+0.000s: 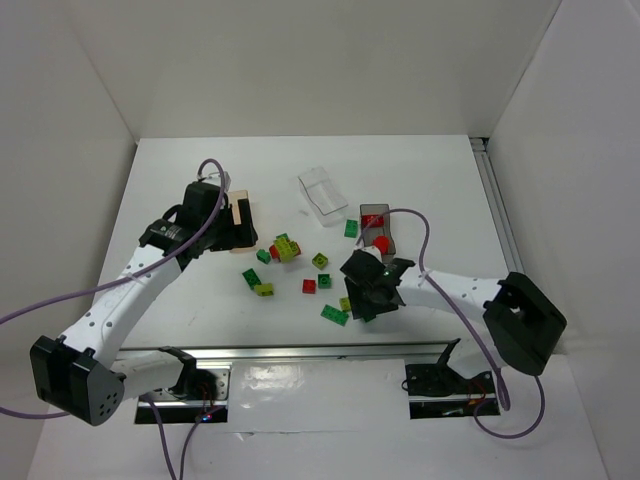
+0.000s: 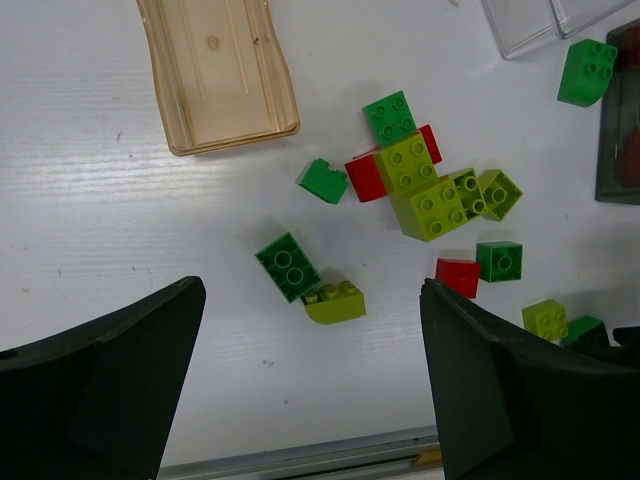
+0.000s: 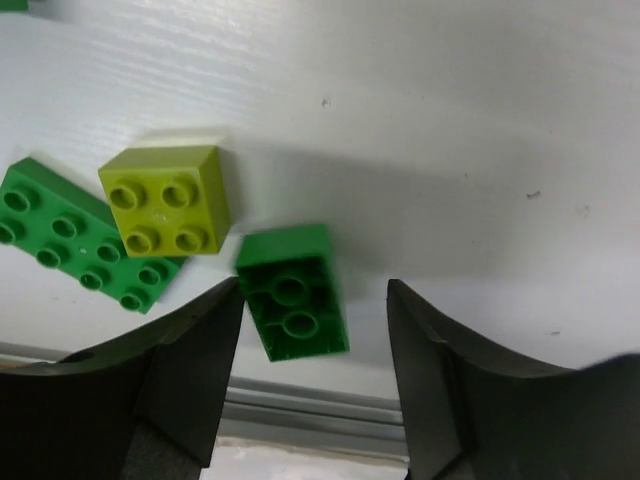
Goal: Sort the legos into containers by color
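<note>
Left hand (image 2: 312,300) hung wide open above scattered legos (image 2: 420,180), amber container (image 2: 215,75) far-left of them — right hand (image 3: 313,290) parted, green brick (image 3: 292,292) loose between fingers (image 3: 180,380), unclamped.

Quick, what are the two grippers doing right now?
Left gripper: open, holding nothing.
Right gripper: open around a green brick, a gap on one side, not gripping it.

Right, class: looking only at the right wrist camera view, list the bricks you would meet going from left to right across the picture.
Long green brick → yellow-green brick → smaller green brick.
</note>
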Motion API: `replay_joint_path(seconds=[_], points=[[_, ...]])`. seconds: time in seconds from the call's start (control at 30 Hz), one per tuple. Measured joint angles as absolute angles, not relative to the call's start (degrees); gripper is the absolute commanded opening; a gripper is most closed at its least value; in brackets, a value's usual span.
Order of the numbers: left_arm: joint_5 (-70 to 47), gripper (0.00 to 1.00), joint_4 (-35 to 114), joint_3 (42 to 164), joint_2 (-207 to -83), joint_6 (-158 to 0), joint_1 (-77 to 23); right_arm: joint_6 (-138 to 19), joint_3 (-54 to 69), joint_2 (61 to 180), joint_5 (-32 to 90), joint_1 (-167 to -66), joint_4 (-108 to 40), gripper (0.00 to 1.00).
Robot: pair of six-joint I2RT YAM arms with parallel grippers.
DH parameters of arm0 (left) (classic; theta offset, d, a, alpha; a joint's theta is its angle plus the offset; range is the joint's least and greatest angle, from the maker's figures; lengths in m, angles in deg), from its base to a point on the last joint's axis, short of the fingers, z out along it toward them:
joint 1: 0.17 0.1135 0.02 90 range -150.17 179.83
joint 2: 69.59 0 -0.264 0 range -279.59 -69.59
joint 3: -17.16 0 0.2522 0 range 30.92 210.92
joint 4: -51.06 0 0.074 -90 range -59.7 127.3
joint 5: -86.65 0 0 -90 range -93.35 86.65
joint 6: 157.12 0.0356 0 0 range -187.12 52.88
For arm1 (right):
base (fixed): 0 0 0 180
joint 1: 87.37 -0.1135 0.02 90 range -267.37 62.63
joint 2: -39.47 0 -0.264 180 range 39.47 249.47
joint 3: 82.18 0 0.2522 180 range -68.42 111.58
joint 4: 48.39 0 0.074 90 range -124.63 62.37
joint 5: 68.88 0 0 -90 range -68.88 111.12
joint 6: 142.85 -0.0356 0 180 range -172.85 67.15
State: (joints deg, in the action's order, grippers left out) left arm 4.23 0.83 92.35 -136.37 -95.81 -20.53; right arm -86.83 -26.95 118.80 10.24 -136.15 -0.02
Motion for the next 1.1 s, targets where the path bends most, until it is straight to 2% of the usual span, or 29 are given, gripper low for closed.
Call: replay_joint_path(seconds=[0.1,0.13,0.2,0.47,0.63,0.83,1.1], points=[[4.2,0.97,0.8,92.4,-136.4,-95.8,-20.5,-86.5,-25.9,121.2,9.7,-136.1,-0.7,0.52],[4.2,0.97,0.8,92.4,-136.4,-95.8,-20.5,-86.3,-25.7,121.9,9.7,-136.1,-0.8,0.41],[4.2,0.97,0.9,92.4,-136.4,-95.8,-20.5,-86.3,-25.2,122.9,9.6,-136.1,-0.7,0.35],[4.5,1.00,0.9,92.4,-136.8,-96.0,-20.5,-87.7,-21.2,120.4,7.1,-136.1,1.9,0.34],[4.9,1.00,0.8,92.3,-138.8,-96.8,-20.5,-85.8,-7.1,120.6,3.5,-135.4,1.8,0.34],[8.2,1.00,0.4,92.3,-139.0,-97.8,-20.5,-79.9,16.8,136.5,-2.0,-131.4,-2.4,0.37],[7.4,0.97,-0.2,92.2,-137.0,-99.1,-20.5,-75.2,33.2,156.9,-3.2,-122.7,-6.7,0.38]])
